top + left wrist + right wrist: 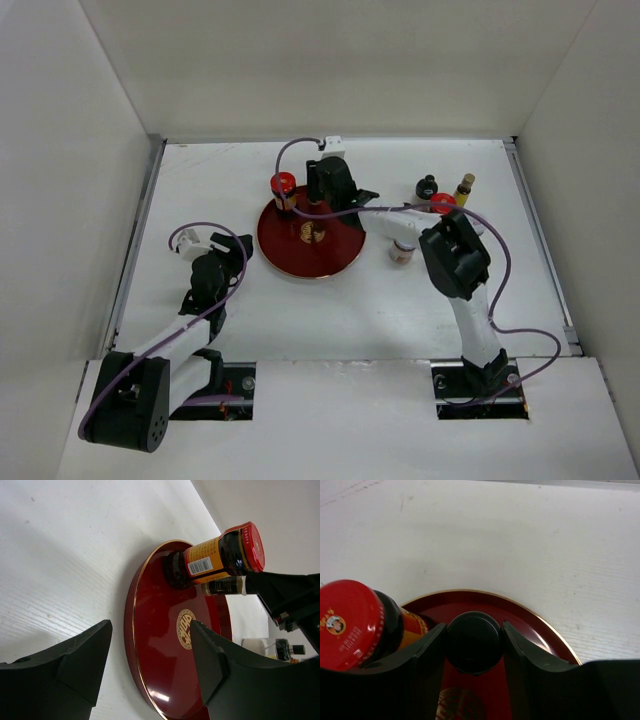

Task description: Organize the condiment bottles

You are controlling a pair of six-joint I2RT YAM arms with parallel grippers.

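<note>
My right fingers [427, 670] are closed partway on the black-capped bottle [472, 641], upright over the red tray [535, 622] just beside the red-lidded jar [350, 622]. I should lower it straight (no nudging that jar) and release only once it stands. My left fingers [75, 665] gape empty.

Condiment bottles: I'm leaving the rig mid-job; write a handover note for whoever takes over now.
Left gripper: open, empty, beside the red tray.
Right gripper: shut on a small black-capped bottle over the tray.
Done: one red-lidded jar stands on the tray.
Left: four off the tray, to its right: other black-capped bottle, yellowish bottle, second red-lidded jar, white-lidded jar.
</note>
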